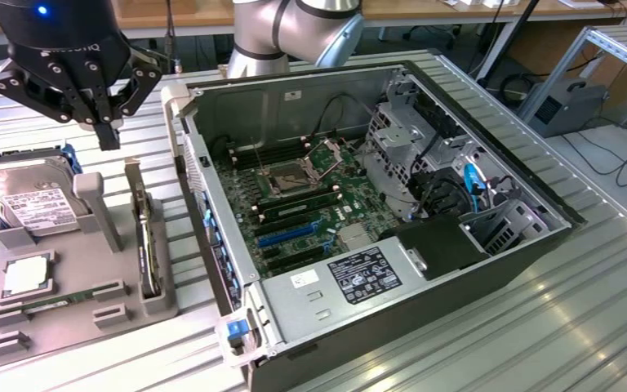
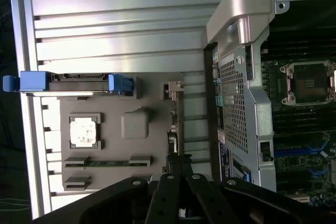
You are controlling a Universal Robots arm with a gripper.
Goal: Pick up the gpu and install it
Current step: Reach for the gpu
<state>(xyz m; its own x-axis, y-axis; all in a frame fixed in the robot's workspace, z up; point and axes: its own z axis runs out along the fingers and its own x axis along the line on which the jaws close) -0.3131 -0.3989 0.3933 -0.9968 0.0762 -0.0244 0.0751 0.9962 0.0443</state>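
A black gripper hangs with its fingers pressed together and nothing between them, over the far end of a grey holder tray. The gpu stands on edge in a slot on the tray's side nearest the open computer case, below the gripper. A hard drive stands in the same tray on the metal table.

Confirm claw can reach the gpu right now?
Likely yes: the gpu stands on edge in the grey holder, top edge bare, nothing over it; the shut claw hangs above it.
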